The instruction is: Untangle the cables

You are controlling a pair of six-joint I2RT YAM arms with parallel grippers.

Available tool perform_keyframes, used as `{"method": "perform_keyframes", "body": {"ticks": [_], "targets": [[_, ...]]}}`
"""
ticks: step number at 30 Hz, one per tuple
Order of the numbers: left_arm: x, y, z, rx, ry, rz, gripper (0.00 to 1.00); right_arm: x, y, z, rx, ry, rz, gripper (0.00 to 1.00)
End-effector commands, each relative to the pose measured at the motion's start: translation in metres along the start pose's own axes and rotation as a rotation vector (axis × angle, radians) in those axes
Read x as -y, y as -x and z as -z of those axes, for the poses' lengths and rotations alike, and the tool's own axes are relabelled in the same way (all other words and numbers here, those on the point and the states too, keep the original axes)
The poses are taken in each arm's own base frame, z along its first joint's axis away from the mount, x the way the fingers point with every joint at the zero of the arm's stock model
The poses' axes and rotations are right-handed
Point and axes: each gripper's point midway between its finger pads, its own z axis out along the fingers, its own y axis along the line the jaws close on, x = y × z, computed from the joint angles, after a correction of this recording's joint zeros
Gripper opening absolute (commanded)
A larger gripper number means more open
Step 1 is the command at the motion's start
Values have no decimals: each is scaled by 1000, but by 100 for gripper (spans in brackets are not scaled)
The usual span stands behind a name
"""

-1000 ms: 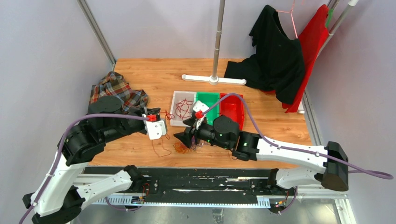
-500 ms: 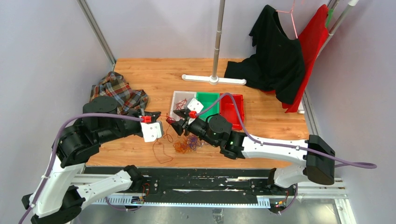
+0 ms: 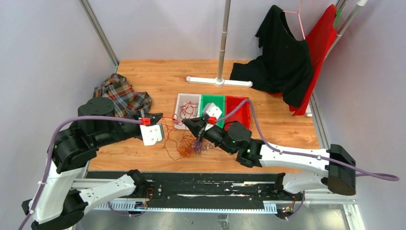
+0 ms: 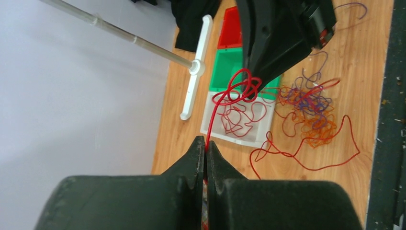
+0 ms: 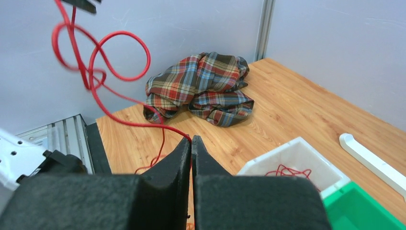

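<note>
Left hand clamped on a red wire, which loops across to the right hand, also closed on it. A few red wires are in the white bin. Most cables lie clumped on the counter, unsorted. Can't resolve the knots. The right arm partly hides the green bin.

Wooden table: plaid cloth by left edge, white/green/red bins in ctr, cables clumped nr front edge, stand base + black garment at back.
</note>
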Motion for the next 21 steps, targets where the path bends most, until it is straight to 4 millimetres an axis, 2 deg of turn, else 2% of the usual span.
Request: {"method": "perform_keyframes", "body": {"ticks": [1, 8, 15, 18, 21], "targets": [[-19, 8, 9, 2, 63, -31, 0, 10, 0, 27, -6, -54, -59, 1], [-36, 13, 18, -11, 120, -89, 1, 32, -23, 70, -103, -141, -67, 1], [-48, 3, 23, -76, 166, -171, 1, 50, -20, 107, -142, -232, -122, 1], [-54, 0, 23, -103, 191, -172, 0, 50, -19, 115, -149, -221, -129, 1], [-43, 2, 19, -68, 160, -112, 0, 41, -14, 112, -146, -173, -146, 1]]}}
